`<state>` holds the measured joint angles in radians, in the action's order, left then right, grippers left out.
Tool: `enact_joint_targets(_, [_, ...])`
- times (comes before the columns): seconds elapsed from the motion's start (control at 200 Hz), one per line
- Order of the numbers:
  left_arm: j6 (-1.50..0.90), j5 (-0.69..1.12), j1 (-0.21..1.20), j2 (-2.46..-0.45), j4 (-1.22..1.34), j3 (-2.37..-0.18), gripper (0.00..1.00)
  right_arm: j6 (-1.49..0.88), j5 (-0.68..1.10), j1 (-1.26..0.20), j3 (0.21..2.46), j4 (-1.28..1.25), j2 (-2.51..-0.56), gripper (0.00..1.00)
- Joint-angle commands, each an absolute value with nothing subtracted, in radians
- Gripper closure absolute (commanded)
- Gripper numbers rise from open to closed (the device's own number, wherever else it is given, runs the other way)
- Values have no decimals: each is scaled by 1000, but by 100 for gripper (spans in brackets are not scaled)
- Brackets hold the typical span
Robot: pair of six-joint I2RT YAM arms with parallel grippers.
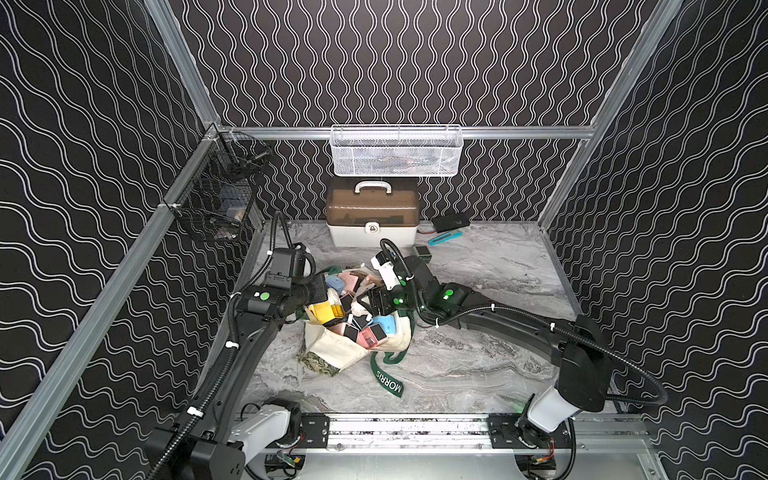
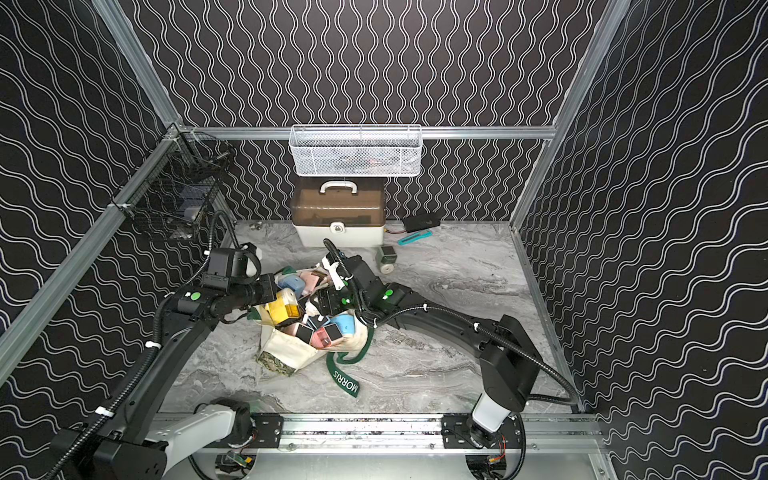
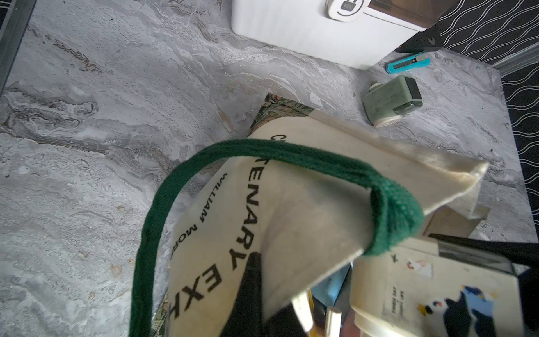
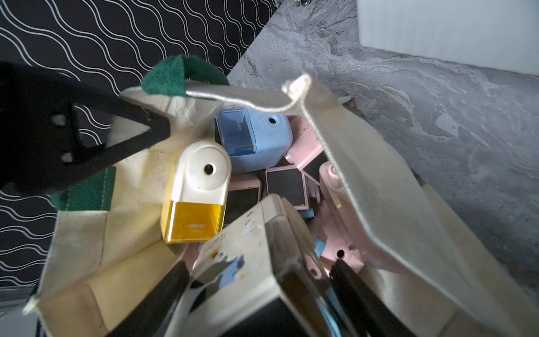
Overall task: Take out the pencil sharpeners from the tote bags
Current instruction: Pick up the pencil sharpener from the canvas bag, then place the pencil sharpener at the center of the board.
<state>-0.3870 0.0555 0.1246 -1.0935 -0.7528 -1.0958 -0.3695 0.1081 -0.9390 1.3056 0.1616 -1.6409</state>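
The right gripper [image 4: 259, 267] reaches down into the open mouth of a cream canvas tote bag [image 1: 336, 349]. Its two black fingers sit against opposite sides of a boxy cream plastic pencil sharpener with a panda print and a dark brown see-through panel [image 4: 239, 294]; it appears to be gripping it. This sharpener's long axis seems to run along the fingers, its far end aimed deeper into the bag. Its printed face is turned toward the left arm.

The left gripper [image 4: 151, 128] is closed, pinching the bag's cloth rim beside a dark green woven strap [image 4: 175, 76]. This likely holds the mouth up and open so the other arm can reach in.

Deeper in the bag lie more sharpeners:
- A cream one with a yellow drawer [image 4: 195, 198] leans on the bag wall, pencil hole facing up toward the opening.
- A light blue one [image 4: 253, 137] sits just beyond it, hole also upward.
- Several pink ones with dark square panels [image 4: 287, 185] are packed beside them.

One pale green sharpener [image 3: 390, 100] is already out. It lies on its side on the grey marbled table [image 1: 478, 365], near a white plastic case with a brown lid [image 1: 372, 216].
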Motion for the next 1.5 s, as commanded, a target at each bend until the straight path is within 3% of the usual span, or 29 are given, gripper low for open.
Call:
enact_joint_targets(0.0, [-374, 61, 124, -1092, -785, -1097, 100, -359, 134, -940, 1305, 175, -1608, 51])
enact_joint_targets(0.48, [-374, 55, 123, -1092, -786, -1095, 100, -304, 108, -912, 1256, 254, -1393, 52])
enact_joint_targets(0.691, [-373, 55, 123, -1091, -786, -1097, 100, -365, 140, -732, 1198, 242, -1277, 52])
enact_joint_targets(0.781, [-374, 56, 123, -1089, -784, -1097, 100, -394, 62, -658, 1186, 257, -1264, 52])
enact_joint_targets(1.111, [-374, 55, 123, -1086, -787, -1097, 100, -372, -177, -464, 1285, 383, -1476, 52])
enact_joint_targets(1.496, [-374, 58, 121, -1088, -785, -1096, 100, -237, -89, -301, 1324, 296, -1699, 52])
